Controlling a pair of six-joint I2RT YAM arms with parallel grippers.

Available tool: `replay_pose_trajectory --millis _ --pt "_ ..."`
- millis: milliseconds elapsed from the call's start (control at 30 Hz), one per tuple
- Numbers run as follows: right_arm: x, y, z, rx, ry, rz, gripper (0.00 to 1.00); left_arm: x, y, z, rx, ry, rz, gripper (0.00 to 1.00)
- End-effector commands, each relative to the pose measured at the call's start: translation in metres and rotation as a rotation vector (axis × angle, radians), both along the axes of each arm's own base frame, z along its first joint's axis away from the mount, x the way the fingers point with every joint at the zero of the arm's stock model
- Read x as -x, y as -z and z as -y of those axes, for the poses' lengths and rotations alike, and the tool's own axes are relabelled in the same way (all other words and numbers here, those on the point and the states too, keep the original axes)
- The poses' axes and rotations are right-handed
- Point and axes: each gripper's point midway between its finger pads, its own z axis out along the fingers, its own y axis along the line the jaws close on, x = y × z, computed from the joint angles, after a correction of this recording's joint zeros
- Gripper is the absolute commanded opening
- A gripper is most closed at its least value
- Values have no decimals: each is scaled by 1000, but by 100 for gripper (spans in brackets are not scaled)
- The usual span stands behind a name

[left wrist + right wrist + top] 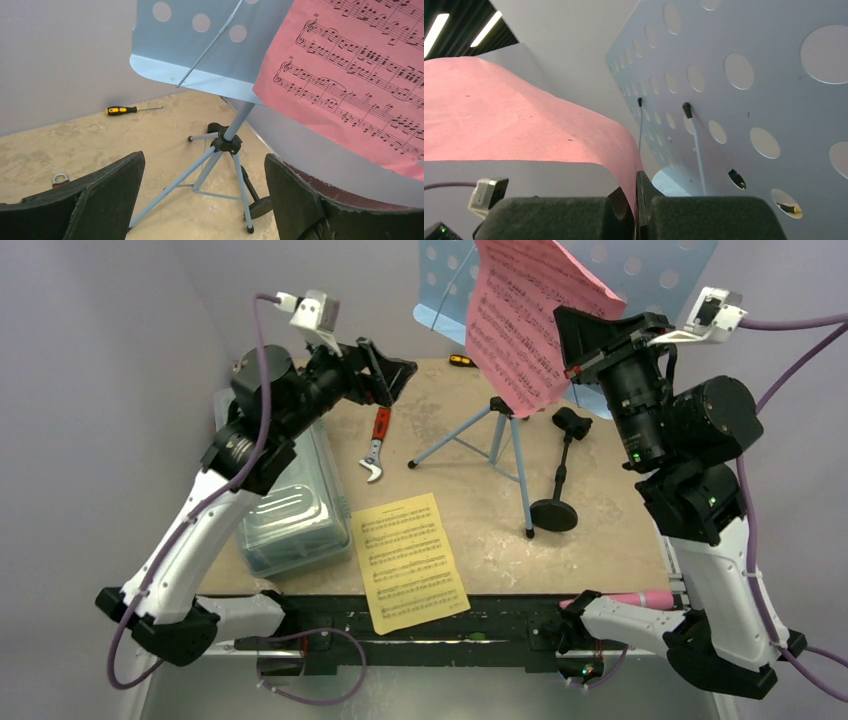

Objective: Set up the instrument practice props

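Jaws of your right gripper [638,200] are pressed together on one edge of the pink sheet-music page [499,120], and the paper bows up and away from the pinch. From above, that page hangs in the air in front of the perforated desk of the light blue music stand [640,265]. Its long axis slopes down from the far top toward the tripod hub and its printed staves face the near side. The stand is upright on its three spread legs, mid-table.

Your left gripper [204,160] has its jaws wide apart with nothing between them. It hovers to the left of the stand and looks toward the tripod.

Just right of the tripod you have the black mic stand [560,475], its round base tipped on edge and its rod lying along the table to the clip. The yellow sheet-music page [408,560] lies flat, long axis running near to far, its near end over the table's edge. The pink toy microphone [625,598] lies at the near right edge, long axis left to right. A red-handled wrench [379,440] lies left of the tripod, a clear lidded box [290,510] sits at the left edge, and a screwdriver [461,361] lies at the far edge.
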Motion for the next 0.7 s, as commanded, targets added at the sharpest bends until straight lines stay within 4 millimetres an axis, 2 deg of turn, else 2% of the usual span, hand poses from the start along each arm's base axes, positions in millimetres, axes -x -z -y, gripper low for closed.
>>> replay_pose_trajectory --millis 0,167,267,500,667 --pt "-15 -5 27 -149 152 -58 0 -15 -40 14 102 18 68 89" --pt "-30 1 24 -188 183 -82 0 -49 -50 35 131 19 99 83" --pt "-41 3 21 -193 206 -111 0 -62 -59 42 152 26 124 81" --pt "-48 -1 21 -195 233 -83 0 -72 -89 55 178 61 277 79" --pt "-43 -6 28 -194 254 -48 0 -76 -95 67 155 105 333 67"
